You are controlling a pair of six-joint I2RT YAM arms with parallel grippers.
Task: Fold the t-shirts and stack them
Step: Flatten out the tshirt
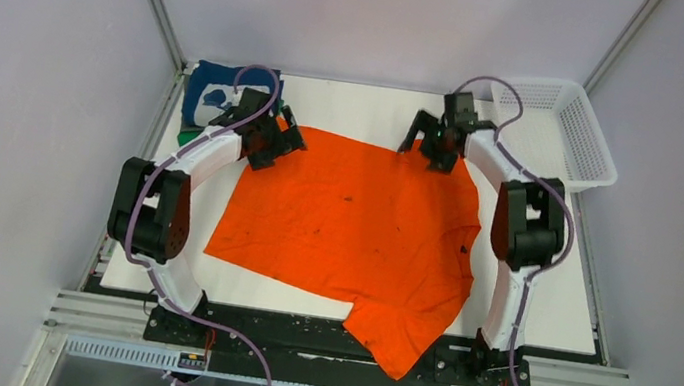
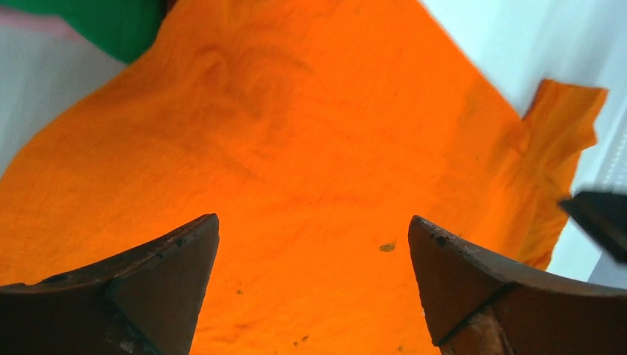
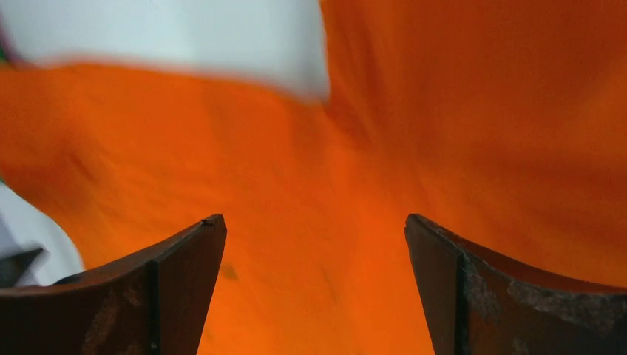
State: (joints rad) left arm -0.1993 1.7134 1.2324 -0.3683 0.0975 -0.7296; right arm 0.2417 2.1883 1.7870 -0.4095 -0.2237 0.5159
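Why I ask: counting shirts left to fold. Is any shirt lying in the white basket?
No, the white basket shows only its own bare mesh in the top view.

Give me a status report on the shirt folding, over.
Left gripper open, right gripper open, at far corners. Orange t-shirt spread out, not yet folded. Navy t-shirt far left, basket far right.

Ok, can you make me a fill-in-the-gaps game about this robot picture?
1. The t-shirt spread out on the table is coloured ____.
2. The white mesh basket sits at the table's far ____ corner.
3. The left pincer and the right pincer are both ____ above the cloth.

Missing words: orange; right; open.
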